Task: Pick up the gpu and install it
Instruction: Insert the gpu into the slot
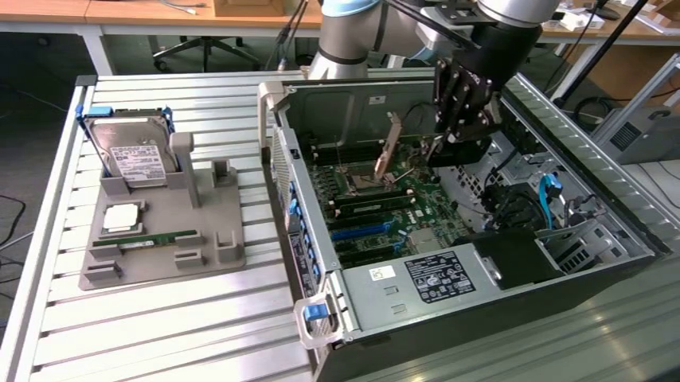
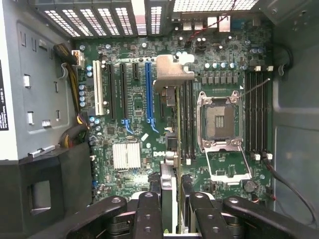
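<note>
While my end effector (image 2: 172, 219) grips the gpu (image 2: 172, 74) edge-on, its long axis parallels the blue PCIe slot (image 2: 148, 94) — offset just beside.

One gpu (image 1: 389, 147), one hard drive (image 1: 133, 155), one RAM stick (image 1: 154, 239).

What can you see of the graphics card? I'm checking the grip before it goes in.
The graphics card is a thin board seen edge-on, with a silvery metal bracket at its far end. The gripper is shut on its near end. It hangs over the green motherboard, between the blue slot and the memory slots. Whether it touches the motherboard cannot be told.
</note>
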Tool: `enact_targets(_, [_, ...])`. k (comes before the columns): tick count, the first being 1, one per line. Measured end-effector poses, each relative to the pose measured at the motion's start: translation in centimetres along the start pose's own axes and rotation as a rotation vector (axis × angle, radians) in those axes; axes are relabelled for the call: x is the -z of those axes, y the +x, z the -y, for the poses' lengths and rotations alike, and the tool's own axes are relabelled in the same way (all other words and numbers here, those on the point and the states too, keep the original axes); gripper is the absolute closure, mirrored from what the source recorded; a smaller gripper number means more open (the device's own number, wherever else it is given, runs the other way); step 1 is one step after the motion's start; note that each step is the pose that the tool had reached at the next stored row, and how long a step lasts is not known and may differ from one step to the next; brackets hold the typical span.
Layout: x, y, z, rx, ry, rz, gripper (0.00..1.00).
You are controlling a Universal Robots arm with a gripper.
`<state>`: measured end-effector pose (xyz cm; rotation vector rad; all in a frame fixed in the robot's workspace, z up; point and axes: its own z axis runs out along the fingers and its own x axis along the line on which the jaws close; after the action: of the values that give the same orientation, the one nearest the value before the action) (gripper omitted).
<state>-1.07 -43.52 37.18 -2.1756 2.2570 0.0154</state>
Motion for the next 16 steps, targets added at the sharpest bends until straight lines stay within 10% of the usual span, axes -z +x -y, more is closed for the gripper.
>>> enact_targets(16, [-0.88, 1.6, -1.73, 0.000, 0.0004, 0.0001, 0.73])
